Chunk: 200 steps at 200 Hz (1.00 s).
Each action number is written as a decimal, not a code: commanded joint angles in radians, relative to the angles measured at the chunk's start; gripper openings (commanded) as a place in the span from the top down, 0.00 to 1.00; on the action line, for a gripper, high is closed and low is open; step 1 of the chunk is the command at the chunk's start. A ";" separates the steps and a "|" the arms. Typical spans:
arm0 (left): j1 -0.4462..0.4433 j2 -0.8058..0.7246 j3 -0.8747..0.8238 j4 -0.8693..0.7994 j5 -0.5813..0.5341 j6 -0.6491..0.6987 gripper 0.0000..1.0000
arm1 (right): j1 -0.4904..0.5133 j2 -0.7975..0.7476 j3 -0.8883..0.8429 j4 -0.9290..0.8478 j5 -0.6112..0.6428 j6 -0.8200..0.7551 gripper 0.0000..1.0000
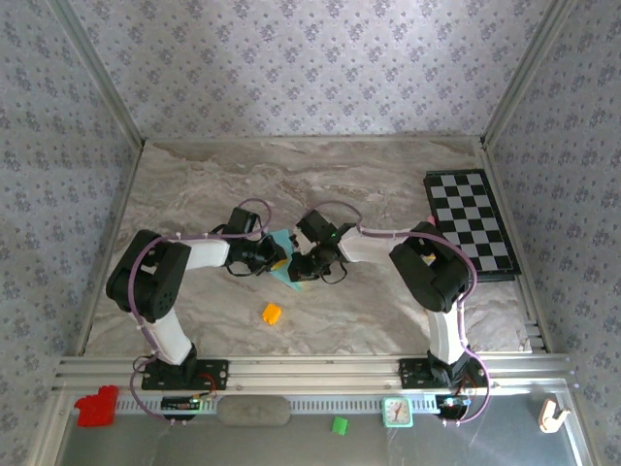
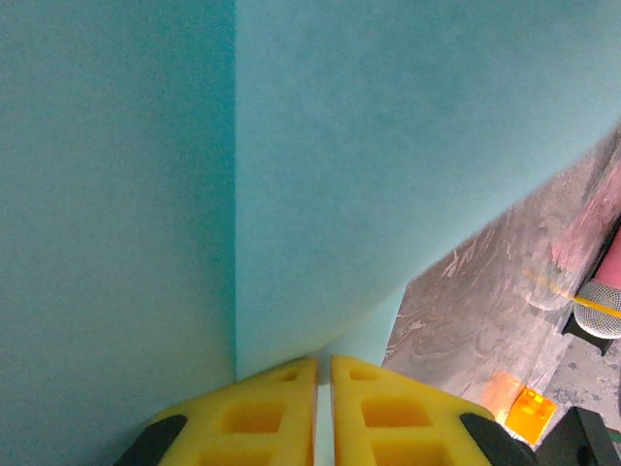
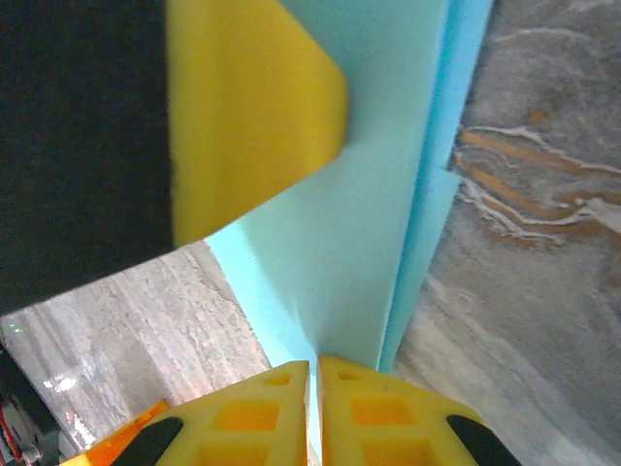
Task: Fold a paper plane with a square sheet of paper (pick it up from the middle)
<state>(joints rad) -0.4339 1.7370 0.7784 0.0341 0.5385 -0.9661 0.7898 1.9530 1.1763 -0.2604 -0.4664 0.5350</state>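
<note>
1. two robot arms meet over the middle of the marbled table (image 1: 194, 194); the left gripper (image 1: 275, 260) and the right gripper (image 1: 305, 266) face each other, close together, with the teal sheet of paper (image 1: 283, 239) caught between them.
2. from the left wrist, the left gripper (image 2: 323, 364) has its yellow fingers (image 2: 257, 413) pressed almost together, pinching the sheet's edge; the paper rises from the tips, and a straight vertical line divides a darker left panel from a lighter right one.
3. from the right wrist, the right gripper (image 3: 313, 367) is likewise nearly closed, nipping the paper at a thin edge; folded layers show along the sheet's right side; a yellow finger (image 3: 247, 116) of the other arm presses on the sheet further up.
4. whether the paper's lower edge touches the table cannot be told.
5. an orange cube (image 1: 271, 313) lies on the table just in front of the grippers, apart from the paper; a checkered board (image 1: 471, 223) sits at the table's right side, well apart.
</note>
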 commanded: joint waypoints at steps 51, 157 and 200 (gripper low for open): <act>0.001 0.008 0.022 -0.043 -0.006 0.001 0.86 | -0.007 0.021 -0.024 -0.044 0.034 0.011 0.89; 0.043 -0.074 0.026 0.027 0.030 0.075 0.81 | -0.046 -0.028 -0.078 -0.141 -0.030 -0.171 0.90; 0.033 -0.040 0.024 0.087 0.061 0.079 0.81 | -0.044 -0.026 -0.080 -0.147 -0.031 -0.175 0.90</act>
<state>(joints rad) -0.3939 1.6886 0.7967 0.0734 0.5644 -0.9127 0.7452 1.9240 1.1259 -0.3119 -0.5133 0.3904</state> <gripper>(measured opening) 0.187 0.101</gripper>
